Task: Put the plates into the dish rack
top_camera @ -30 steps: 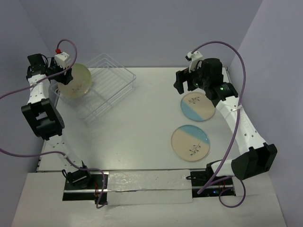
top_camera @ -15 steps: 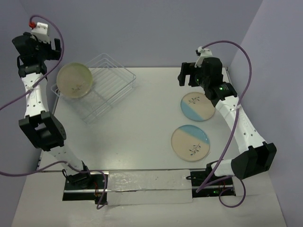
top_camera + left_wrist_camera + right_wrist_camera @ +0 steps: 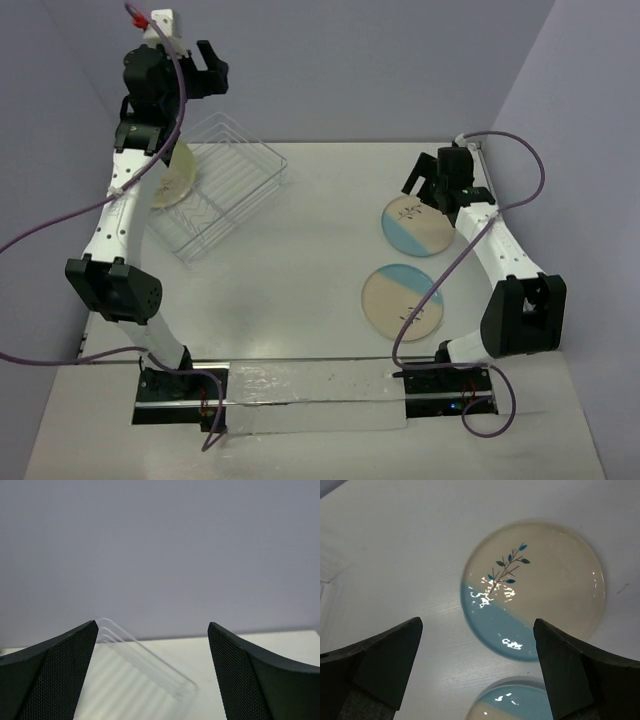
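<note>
The all-cream plate [image 3: 178, 181] stands tilted in the left part of the dish rack [image 3: 232, 186], partly hidden by my left arm. My left gripper [image 3: 212, 72] is raised high above the rack, open and empty. In the left wrist view the left gripper [image 3: 151, 625] faces the back wall, with a corner of the dish rack [image 3: 150, 666] below it. Two half-blue plates lie flat on the table, a far plate [image 3: 415, 225] and a near plate [image 3: 403, 302]. My right gripper [image 3: 418, 186] hovers open over the far plate's back edge. In the right wrist view, the right gripper [image 3: 477, 621] frames the far plate [image 3: 535, 580] and the near plate's rim [image 3: 515, 702].
Purple cables loop from both arms. The white table [image 3: 300, 270] ends at walls behind and on both sides. A pale strip [image 3: 310, 395] lies along the near edge between the arm bases.
My left gripper opened fully, left the cream plate in the rack, and swung up and to the right. The right gripper drew back to the right over the far plate.
</note>
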Robot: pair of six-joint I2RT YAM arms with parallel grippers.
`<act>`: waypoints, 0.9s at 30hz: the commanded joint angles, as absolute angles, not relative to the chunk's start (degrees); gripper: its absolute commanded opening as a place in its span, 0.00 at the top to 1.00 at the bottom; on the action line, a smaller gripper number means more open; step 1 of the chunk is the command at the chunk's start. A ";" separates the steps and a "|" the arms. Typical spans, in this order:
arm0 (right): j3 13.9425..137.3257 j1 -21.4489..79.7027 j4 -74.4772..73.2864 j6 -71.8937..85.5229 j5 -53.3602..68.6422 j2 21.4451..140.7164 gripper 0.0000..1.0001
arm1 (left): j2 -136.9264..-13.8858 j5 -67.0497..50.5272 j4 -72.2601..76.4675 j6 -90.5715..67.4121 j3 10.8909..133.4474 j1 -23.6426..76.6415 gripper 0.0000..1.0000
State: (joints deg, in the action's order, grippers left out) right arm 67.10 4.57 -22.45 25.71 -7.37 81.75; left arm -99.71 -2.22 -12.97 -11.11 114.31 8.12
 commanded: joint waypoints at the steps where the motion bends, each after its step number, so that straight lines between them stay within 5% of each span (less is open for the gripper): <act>1: 65.68 -0.58 -21.01 31.51 -7.83 83.87 0.00 | -97.22 -2.63 -11.98 -16.27 110.13 16.71 0.01; 13: 57.92 -5.19 -21.36 35.99 -10.72 85.08 0.00 | -101.51 -8.37 -10.19 -18.27 95.45 34.00 0.01; 20: 41.12 -5.85 -20.66 40.22 -9.19 70.73 0.00 | -103.06 -29.75 3.55 -23.78 79.49 37.10 0.01; 27: 26.48 -6.77 -21.03 42.30 -5.80 55.92 0.00 | -105.81 -32.50 6.61 -25.27 71.81 42.09 0.01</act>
